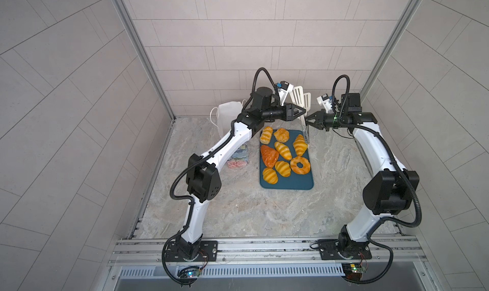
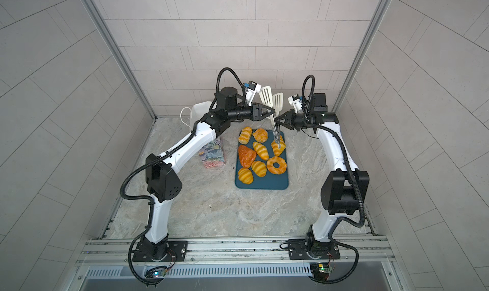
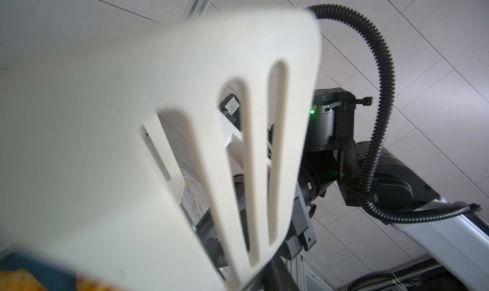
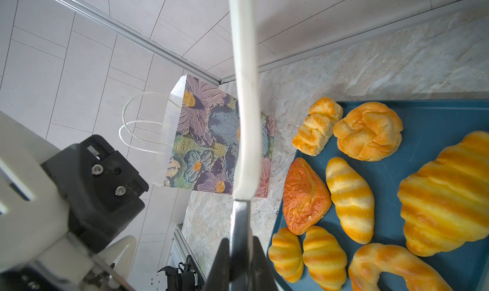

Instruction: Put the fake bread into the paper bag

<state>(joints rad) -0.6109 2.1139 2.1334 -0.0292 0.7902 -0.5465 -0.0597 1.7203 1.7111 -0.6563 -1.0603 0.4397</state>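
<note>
Right gripper: my right gripper (image 1: 308, 121) is clamped on the metal shank of the tongs (image 1: 297, 91), slotted white heads pointing up.
Left gripper: my left gripper (image 1: 303, 111) meets the same tongs from the opposite side. Its tips are hidden, so I cannot tell whether they grip.
Fake bread: the fake bread (image 1: 283, 154) lies below both grippers on the teal tray (image 1: 288, 184), eight glossy golden pieces.
Nearest piece: the striped croissant (image 1: 299, 145) sits under the tongs' hanging end, long axis crosswise to my grippers' line.
Paper bag: the paper bag (image 4: 211, 133) stands upright to the left of my left gripper, so the left arm is nearer.
</note>
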